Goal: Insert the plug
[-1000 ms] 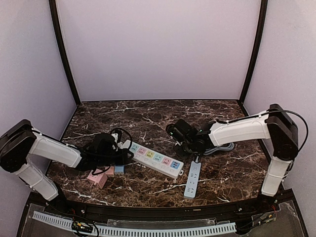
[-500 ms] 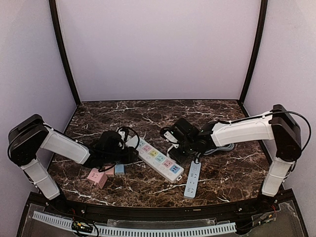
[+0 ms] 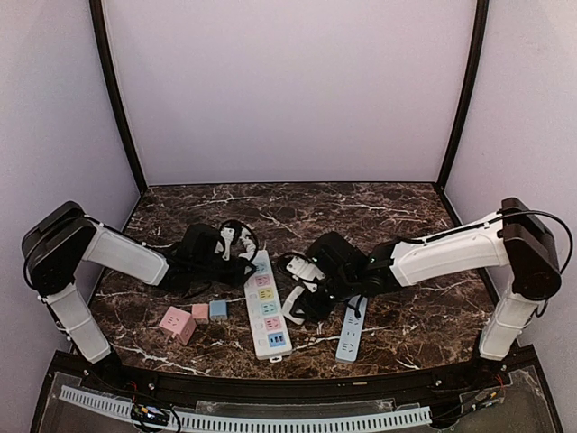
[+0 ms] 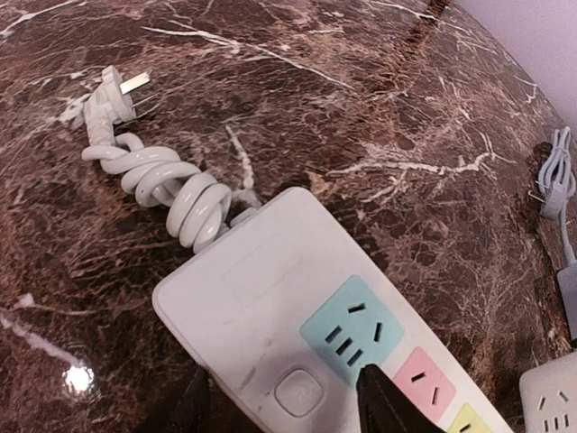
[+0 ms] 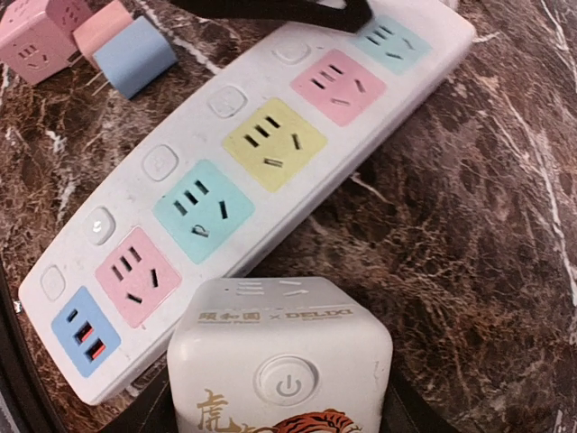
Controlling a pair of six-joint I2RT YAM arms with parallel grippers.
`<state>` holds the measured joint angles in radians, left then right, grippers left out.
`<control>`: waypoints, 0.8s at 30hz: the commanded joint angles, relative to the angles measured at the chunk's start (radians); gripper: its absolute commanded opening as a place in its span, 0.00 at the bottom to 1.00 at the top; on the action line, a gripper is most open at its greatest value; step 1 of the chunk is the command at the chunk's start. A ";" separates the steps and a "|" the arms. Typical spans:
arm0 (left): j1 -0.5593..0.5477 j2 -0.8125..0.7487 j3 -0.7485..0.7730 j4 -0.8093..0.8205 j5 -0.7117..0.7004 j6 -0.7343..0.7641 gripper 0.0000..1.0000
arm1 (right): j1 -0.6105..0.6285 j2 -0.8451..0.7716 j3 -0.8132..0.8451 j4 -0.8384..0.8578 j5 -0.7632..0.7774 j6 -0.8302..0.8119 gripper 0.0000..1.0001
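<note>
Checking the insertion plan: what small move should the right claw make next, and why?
Probably ease the white cube plug toward the power strip: the right claw holds it close by, unplugged, while the left claw steadies the strip's end.

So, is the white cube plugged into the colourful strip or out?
Out. The white cube is beside the strip; its visible sockets are empty.

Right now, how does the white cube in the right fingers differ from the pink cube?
The white cube carries a tiger print; the pink cube is plain. The white cube sits between the right fingers; the pink cube lies loose on the table. The white cube shows a power button, the pink cube socket holes. Both are cube-shaped.
</note>
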<state>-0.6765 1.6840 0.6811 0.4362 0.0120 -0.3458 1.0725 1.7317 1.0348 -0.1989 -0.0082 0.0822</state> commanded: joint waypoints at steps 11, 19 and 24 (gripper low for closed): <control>-0.015 0.104 0.113 -0.002 0.366 0.155 0.55 | 0.069 -0.054 -0.015 0.045 -0.050 0.025 0.00; -0.041 0.128 0.159 -0.018 0.385 0.207 0.56 | 0.109 -0.121 0.047 -0.098 0.064 0.014 0.00; -0.041 0.083 0.167 -0.070 0.249 0.200 0.63 | 0.175 -0.080 0.130 -0.121 0.113 -0.018 0.00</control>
<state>-0.7128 1.8099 0.8291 0.4248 0.3466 -0.1608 1.1946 1.6264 1.0908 -0.3054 0.0513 0.0864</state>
